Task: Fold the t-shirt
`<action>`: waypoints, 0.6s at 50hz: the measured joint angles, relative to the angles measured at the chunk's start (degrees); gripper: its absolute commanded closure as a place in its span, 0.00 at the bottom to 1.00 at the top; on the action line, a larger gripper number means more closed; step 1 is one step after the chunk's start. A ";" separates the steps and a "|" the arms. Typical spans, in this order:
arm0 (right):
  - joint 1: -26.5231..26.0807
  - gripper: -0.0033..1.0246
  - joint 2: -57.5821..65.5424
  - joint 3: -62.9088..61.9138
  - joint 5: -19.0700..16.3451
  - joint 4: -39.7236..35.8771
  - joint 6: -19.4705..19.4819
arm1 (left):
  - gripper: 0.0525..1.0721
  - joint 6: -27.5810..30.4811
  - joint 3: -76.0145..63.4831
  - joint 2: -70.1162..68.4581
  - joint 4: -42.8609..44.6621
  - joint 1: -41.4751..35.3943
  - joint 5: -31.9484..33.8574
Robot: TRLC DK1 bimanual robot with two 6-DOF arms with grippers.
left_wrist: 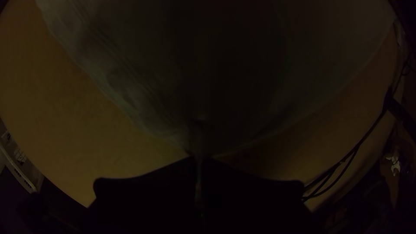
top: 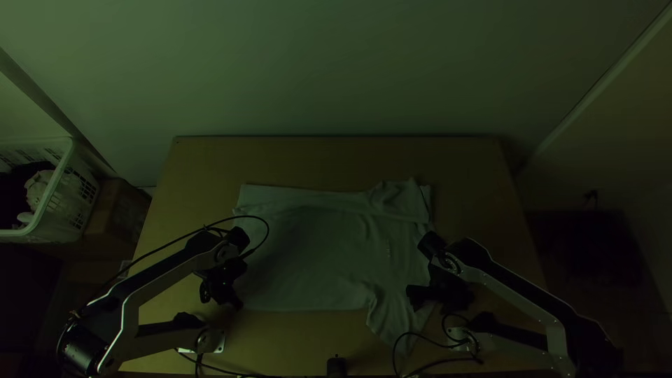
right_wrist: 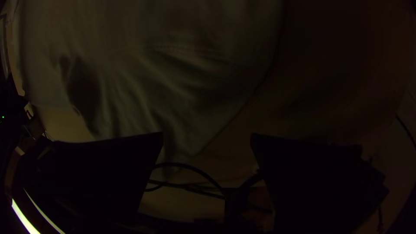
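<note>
While my left end effector [top: 238,305] pinches the t-shirt [top: 315,252] at a corner, my right end effector [top: 411,297] sits spread by its sleeve [top: 393,318].

I have my right gripper's [top: 414,297] fingers set apart; beyond them the creased t-shirt [right_wrist: 195,86] narrows to a point on the table [right_wrist: 229,138], near what look like black cables [right_wrist: 188,167] by its near edge.

Pale t-shirt [top: 315,255], white basket [top: 54,227]
</note>
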 measured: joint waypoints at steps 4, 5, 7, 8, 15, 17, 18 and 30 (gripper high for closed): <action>1.14 0.15 1.68 0.00 -0.39 0.22 -0.13 | 0.97 0.00 0.00 -0.39 0.33 0.33 0.00; 1.33 0.16 2.14 0.00 -0.48 0.24 -0.13 | 0.97 0.00 0.00 -0.44 0.44 0.44 0.00; 1.60 0.16 3.02 0.00 -0.72 0.42 -0.15 | 0.97 0.02 0.00 -0.55 0.52 0.63 0.00; 1.77 0.16 3.61 0.00 -0.87 0.63 -0.15 | 0.97 0.04 0.00 -0.55 0.57 0.72 0.02; 2.23 0.20 6.45 0.00 -1.07 1.51 -0.15 | 0.97 0.42 0.00 -0.72 0.70 1.25 0.24; 2.67 0.27 7.02 0.00 -1.09 1.51 -0.15 | 0.97 0.46 0.00 -0.74 0.72 1.42 0.24; 2.93 0.28 7.21 0.00 -1.09 1.53 -0.15 | 0.97 0.61 0.00 -0.74 0.72 1.60 0.26; 5.62 0.33 9.77 0.00 -1.09 1.84 -0.13 | 0.97 1.95 0.00 -0.74 0.87 3.26 1.11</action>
